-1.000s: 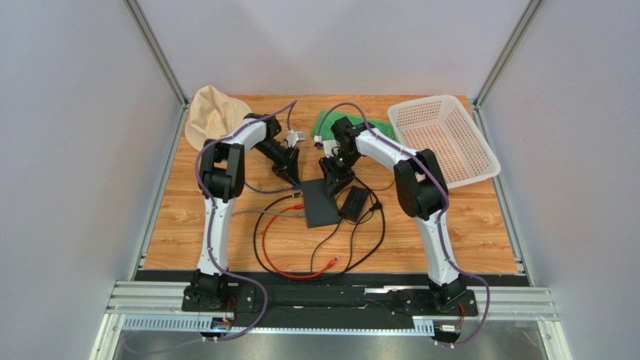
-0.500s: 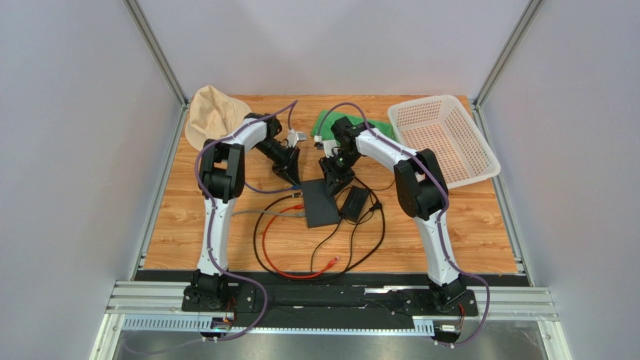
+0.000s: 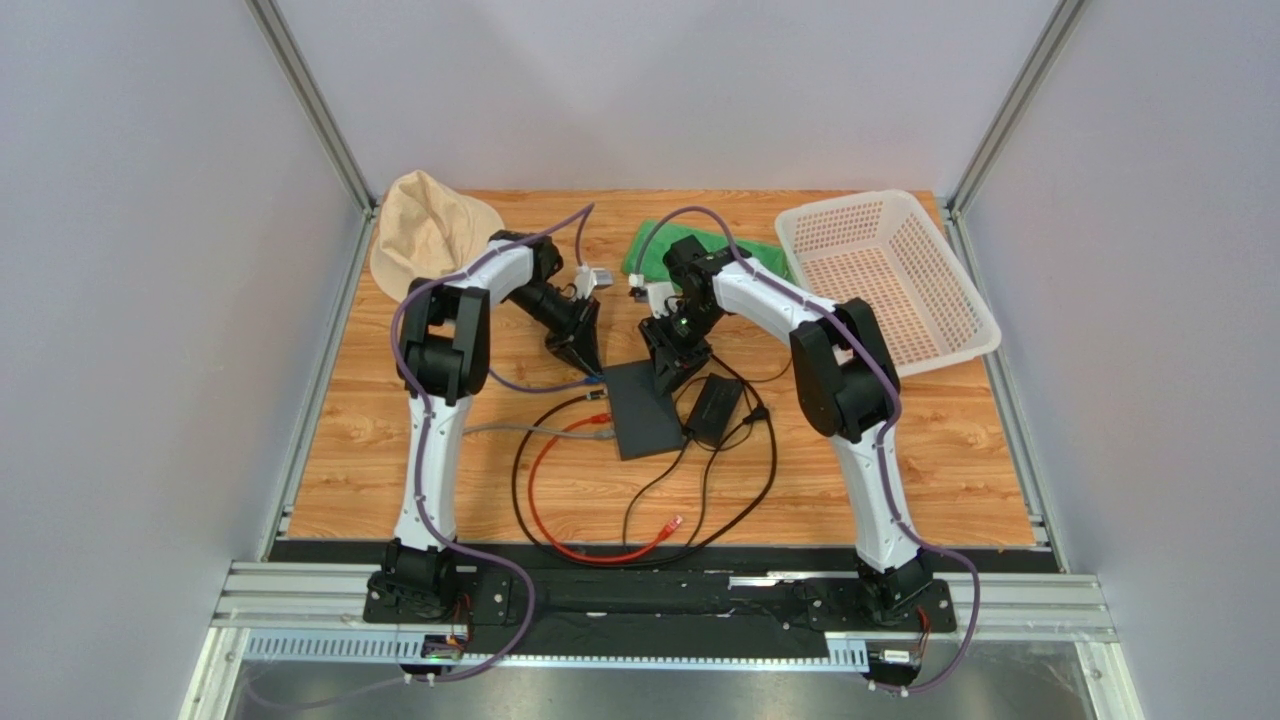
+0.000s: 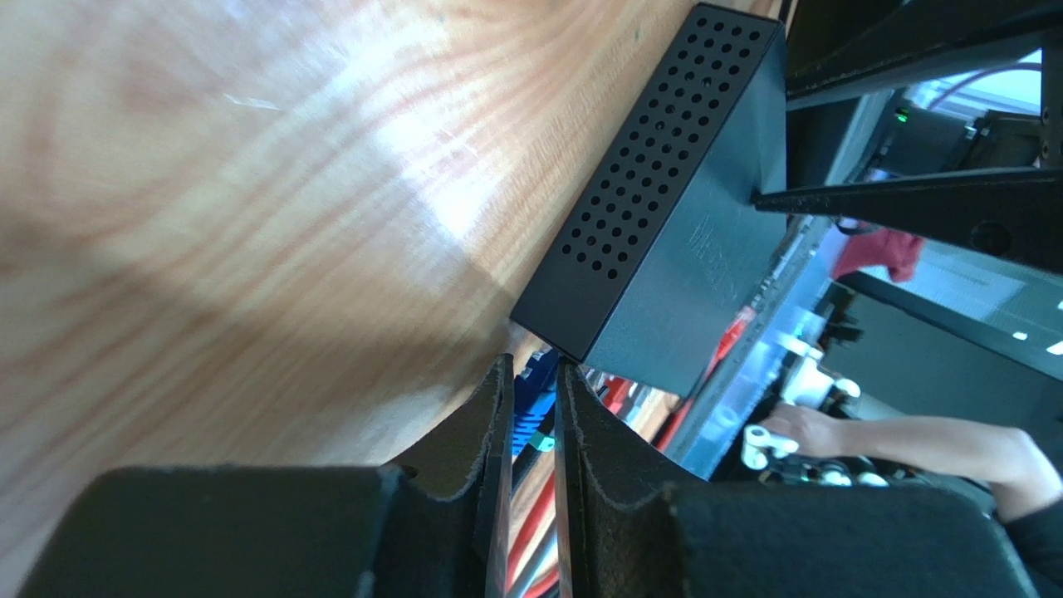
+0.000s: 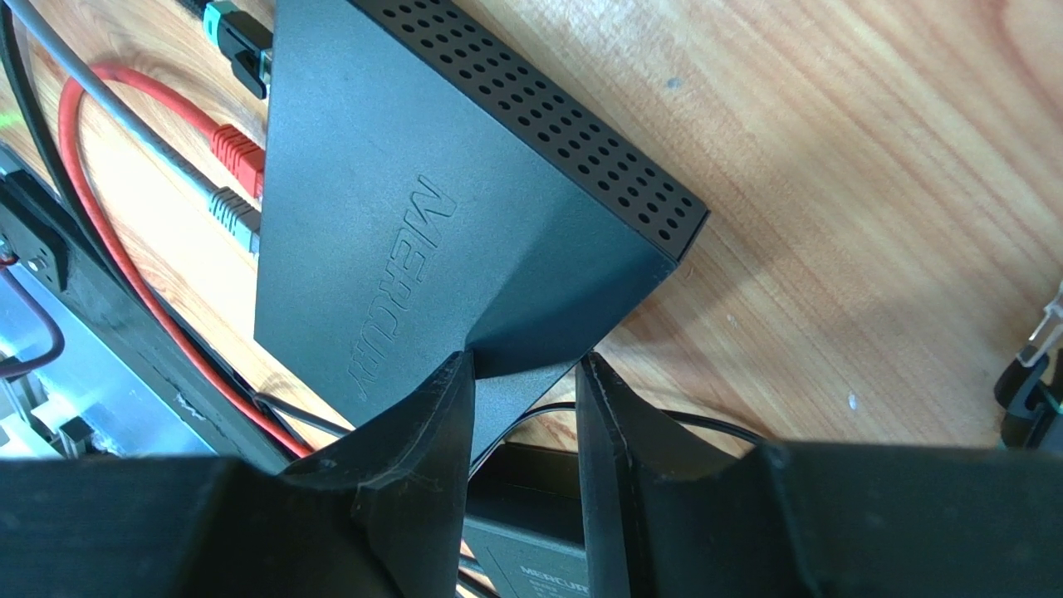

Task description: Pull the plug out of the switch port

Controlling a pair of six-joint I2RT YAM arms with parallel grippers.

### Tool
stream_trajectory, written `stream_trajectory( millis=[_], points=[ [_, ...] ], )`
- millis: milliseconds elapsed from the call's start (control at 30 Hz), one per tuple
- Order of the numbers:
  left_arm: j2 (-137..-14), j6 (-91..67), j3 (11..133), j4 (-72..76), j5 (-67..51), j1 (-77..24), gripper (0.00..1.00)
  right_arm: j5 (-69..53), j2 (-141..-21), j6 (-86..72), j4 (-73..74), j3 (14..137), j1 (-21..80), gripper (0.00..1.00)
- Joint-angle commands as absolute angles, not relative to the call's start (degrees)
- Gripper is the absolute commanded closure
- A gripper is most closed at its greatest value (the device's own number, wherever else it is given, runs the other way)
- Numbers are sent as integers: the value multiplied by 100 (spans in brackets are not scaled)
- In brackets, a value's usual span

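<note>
The flat black switch (image 3: 643, 410) lies mid-table; the wrist views show its perforated edge (image 4: 674, 224) and its top (image 5: 412, 187). My left gripper (image 3: 580, 354) is shut on a blue plug (image 4: 537, 396) just off the switch's near corner in the left wrist view (image 4: 534, 374); I cannot tell whether it sits in a port. My right gripper (image 3: 667, 365) is shut on the switch's far right corner (image 5: 524, 374). Green (image 5: 237, 37), red (image 5: 237, 147) and grey (image 5: 233, 212) plugs line the switch's port side.
A black power adapter (image 3: 712, 405) lies right of the switch, also under my right fingers (image 5: 624, 548). Red (image 3: 601, 548) and black cables loop toward the near edge. A beige cap (image 3: 425, 225), a green cloth (image 3: 661, 240) and a white basket (image 3: 887, 278) stand along the back.
My left gripper has barely moved with the blue plug. The switch and the cable loops have shifted a little to the right.
</note>
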State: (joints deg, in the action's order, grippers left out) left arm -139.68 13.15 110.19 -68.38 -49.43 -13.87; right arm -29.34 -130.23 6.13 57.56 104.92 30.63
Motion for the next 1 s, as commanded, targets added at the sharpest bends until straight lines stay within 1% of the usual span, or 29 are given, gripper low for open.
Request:
stream_trajectory(
  millis=[0, 200, 367, 500, 667, 967],
  points=[
    [-14142, 1230, 10600, -7180, -5124, -1740, 100, -1907, -13412, 1063, 5001, 10152, 3270, 64],
    [-13984, 1283, 10055, -6900, -5483, -1609, 100, -1863, -13342, 1125, 4975, 10064, 3261, 64],
    [-13773, 1090, 9529, -6103, -5809, -1556, 100, -1767, -13298, 1195, 4975, 10055, 3322, 64],
    [-13693, 1011, 9308, -5784, -6099, -1556, 100, -1758, -13271, 1248, 5027, 10046, 3445, 64],
    [-13764, 1020, 9387, -5967, -5951, -1495, 100, -1740, -13298, 1292, 5036, 10046, 3586, 64],
    [-13632, 879, 8912, -5678, -6038, -1046, 100, -1714, -13543, 1169, 5063, 10186, 3498, 63]
  ],
)
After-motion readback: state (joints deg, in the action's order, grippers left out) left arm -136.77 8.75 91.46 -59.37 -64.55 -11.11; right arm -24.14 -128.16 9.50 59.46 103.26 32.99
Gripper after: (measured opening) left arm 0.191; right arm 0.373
